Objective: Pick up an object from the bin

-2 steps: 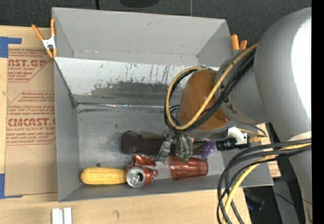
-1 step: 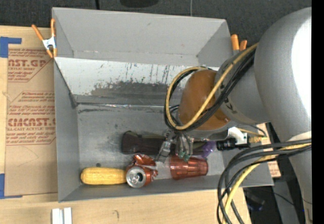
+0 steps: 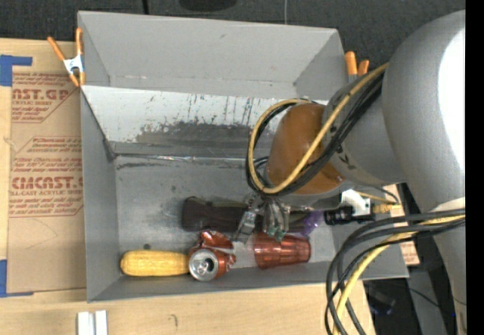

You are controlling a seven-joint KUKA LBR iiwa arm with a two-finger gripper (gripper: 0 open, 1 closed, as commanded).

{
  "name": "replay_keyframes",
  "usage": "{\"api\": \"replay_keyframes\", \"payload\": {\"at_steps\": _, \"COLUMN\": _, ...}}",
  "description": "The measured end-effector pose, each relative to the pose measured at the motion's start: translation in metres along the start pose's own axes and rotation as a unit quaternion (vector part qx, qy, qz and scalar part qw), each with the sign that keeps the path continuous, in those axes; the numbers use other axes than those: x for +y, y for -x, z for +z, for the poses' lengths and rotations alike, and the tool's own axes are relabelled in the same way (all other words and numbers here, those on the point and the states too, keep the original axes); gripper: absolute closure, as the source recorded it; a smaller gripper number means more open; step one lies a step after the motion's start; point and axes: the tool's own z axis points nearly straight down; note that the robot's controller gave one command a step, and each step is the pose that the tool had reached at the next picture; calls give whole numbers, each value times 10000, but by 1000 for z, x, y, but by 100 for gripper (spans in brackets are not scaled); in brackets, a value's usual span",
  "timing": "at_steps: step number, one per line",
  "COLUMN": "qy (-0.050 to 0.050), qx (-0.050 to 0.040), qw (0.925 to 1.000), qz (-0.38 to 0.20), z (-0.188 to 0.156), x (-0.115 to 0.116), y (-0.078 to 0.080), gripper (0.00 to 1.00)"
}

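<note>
My gripper (image 3: 262,226) hangs low near the bin's front right, its two fingers apart with nothing visible between them. One fingertip (image 3: 246,226) stands at the right end of a dark brown oblong thing (image 3: 208,214) lying on the bin floor. The other finger is just above a copper-red cup (image 3: 281,251) lying on its side. A crushed red drinks can (image 3: 209,257) lies just left of the cup, its silver top facing up. A purple thing (image 3: 310,221) peeks out to the right of the gripper, mostly hidden by the arm.
A yellow corn cob (image 3: 153,264) lies at the front left, close to the front wall. The arm with its orange cover and looped cables hangs over the bin's right side. The back and left of the bin floor are bare metal.
</note>
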Motion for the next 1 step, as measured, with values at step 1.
{"api": "replay_keyframes", "payload": {"at_steps": 1, "qy": -12, "qx": 28, "qw": 10000, "qz": 0, "z": -14, "x": -1, "y": -2, "gripper": 100}}
